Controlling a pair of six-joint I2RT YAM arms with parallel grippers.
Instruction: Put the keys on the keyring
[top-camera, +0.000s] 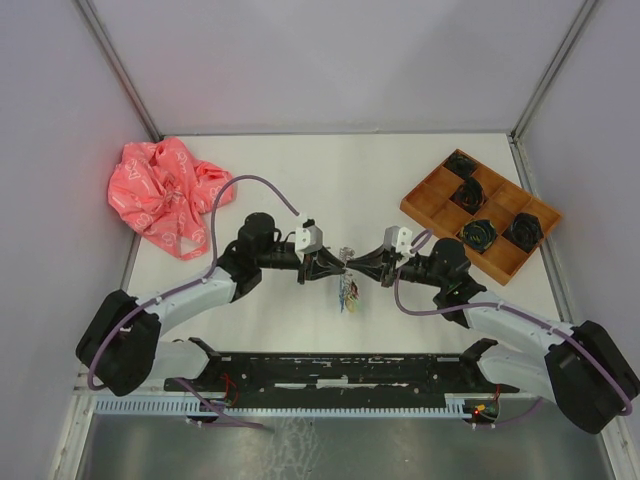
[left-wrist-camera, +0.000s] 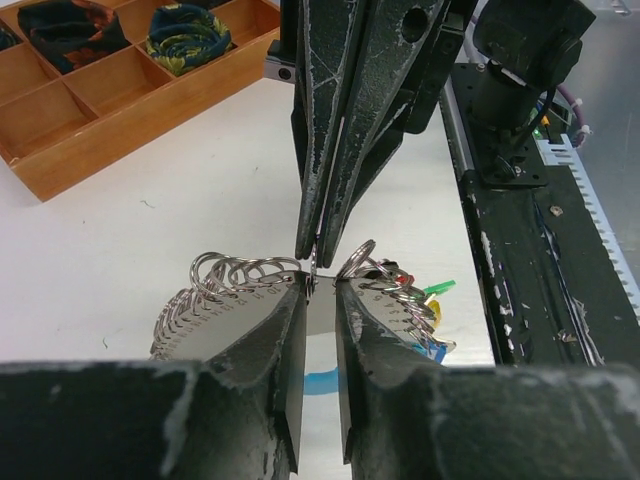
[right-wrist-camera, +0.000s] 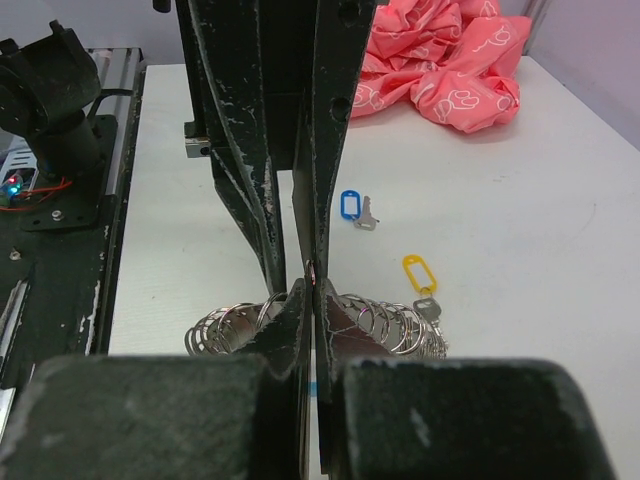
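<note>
A metal keyring plate (left-wrist-camera: 215, 325), numbered and carrying several split rings (left-wrist-camera: 235, 270), hangs between both grippers above the table middle. My left gripper (left-wrist-camera: 320, 285) has its jaws a little apart around the plate's middle. My right gripper (right-wrist-camera: 312, 285) comes from the opposite side and is shut on one thin ring (right-wrist-camera: 312, 270) at the plate's top edge. In the top view the two grippers (top-camera: 335, 263) (top-camera: 358, 262) meet tip to tip. A blue-tagged key (right-wrist-camera: 352, 207) and a yellow-tagged key (right-wrist-camera: 420, 275) lie on the table underneath. A green tag (left-wrist-camera: 437, 289) shows beside the plate.
A wooden compartment tray (top-camera: 425, 205) holding dark rolled items sits at the back right. A crumpled pink bag (top-camera: 160, 195) lies at the back left. The black base rail (top-camera: 330, 372) runs along the near edge. Grey walls close in the table.
</note>
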